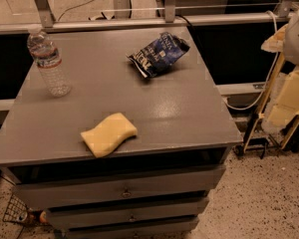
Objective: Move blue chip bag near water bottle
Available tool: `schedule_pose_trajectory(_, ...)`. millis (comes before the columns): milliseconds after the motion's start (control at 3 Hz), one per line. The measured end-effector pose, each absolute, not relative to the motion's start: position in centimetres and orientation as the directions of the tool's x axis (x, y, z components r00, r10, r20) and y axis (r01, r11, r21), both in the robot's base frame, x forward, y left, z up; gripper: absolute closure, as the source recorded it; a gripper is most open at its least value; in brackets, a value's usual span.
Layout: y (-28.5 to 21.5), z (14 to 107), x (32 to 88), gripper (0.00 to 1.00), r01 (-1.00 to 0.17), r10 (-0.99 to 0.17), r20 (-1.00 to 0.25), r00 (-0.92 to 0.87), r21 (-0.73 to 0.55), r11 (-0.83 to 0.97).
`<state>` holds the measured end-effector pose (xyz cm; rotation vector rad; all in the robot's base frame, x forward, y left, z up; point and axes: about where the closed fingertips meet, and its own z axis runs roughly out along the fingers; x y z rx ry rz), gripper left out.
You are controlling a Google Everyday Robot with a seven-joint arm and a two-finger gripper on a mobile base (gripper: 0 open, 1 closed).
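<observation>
The blue chip bag (158,54) is a crumpled dark navy foil bag with white lettering. It lies on the grey tabletop (179,113) at the back, right of centre. The water bottle (49,62) is clear and ribbed, with a red-and-white label band. It stands upright at the table's back left, far from the bag. My gripper (290,99) shows as pale cream parts at the right edge of the camera view. It is beyond the table's right side, well to the right of the bag, and touches nothing on the table.
A pale yellow wavy sponge (108,133) lies near the table's front edge, left of centre. The table is a drawer cabinet (124,193). A metal rail (139,23) runs behind it. Cables and a stand (261,128) sit to the right on the speckled floor.
</observation>
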<state>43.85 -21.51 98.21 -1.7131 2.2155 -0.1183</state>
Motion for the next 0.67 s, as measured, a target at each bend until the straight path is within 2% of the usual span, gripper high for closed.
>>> schedule_pose_trajectory(333, -21.5, 98.2, 43.8, 0.00, -0.925, -0.953, -0.212, -0.217, -0.268, 0.271)
schedule_pose_trajectory(667, -21.0, 97.7, 46.2, 0.00, -0.919, -0.949, -0.261, -0.179, -0.301, 0.256)
